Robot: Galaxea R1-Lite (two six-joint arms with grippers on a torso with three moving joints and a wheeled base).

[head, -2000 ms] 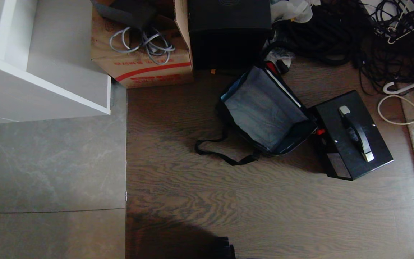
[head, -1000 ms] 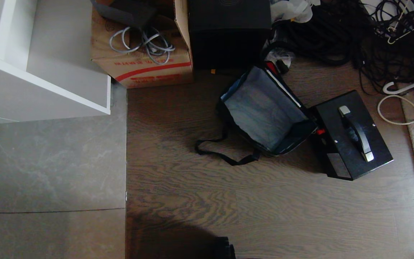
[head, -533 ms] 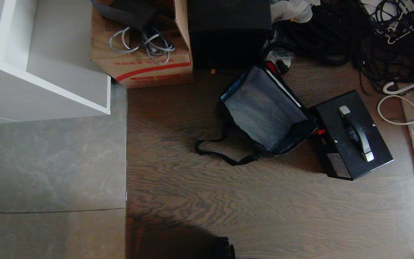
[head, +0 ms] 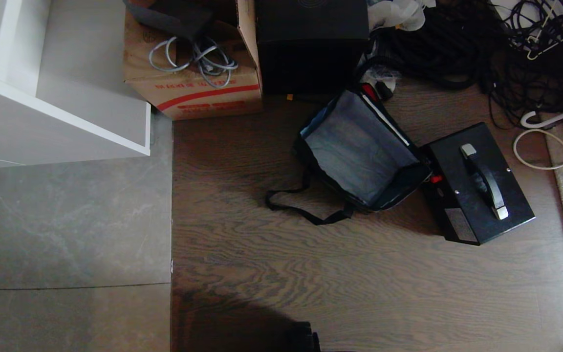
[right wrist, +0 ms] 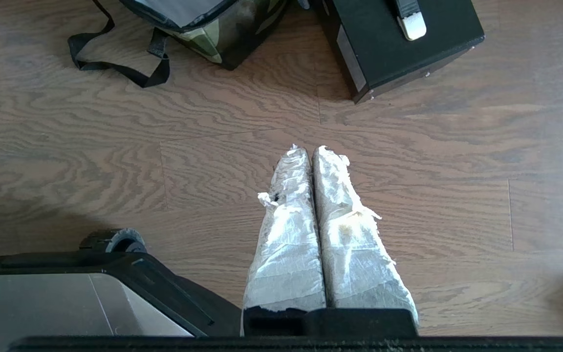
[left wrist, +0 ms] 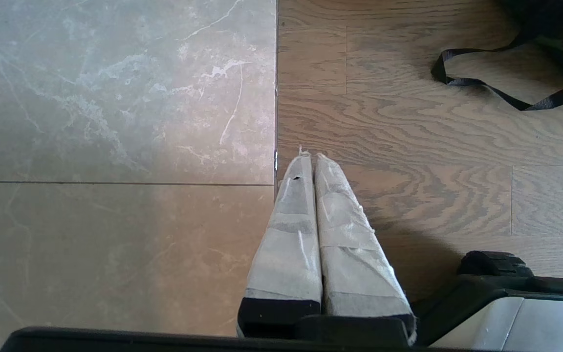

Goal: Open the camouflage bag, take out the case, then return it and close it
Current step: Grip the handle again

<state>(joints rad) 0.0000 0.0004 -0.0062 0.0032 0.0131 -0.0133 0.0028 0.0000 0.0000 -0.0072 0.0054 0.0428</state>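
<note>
Both of my claws hang over the floor, pressed fully closed and gripping nothing. My left gripper (left wrist: pixel 309 157) has its two taped fingers (left wrist: pixel 289 230) flat against each other, tips above the seam where the grey tile (left wrist: pixel 115 122) meets the wood floor (left wrist: pixel 408 146). My right gripper (right wrist: pixel 307 149) is the same, wrapped fingers (right wrist: pixel 345 230) pinched together over bare wood, touching nothing. Beyond them the camouflage bag (head: pixel 359 146) stands open on the wood floor, its shoulder strap (head: pixel 301 208) trailing towards the tile. Just beside it, on the rug's side, sits the case (head: pixel 477 183), handle (head: pixel 486 181) up, red knob (head: pixel 436 179) facing the bag.
</note>
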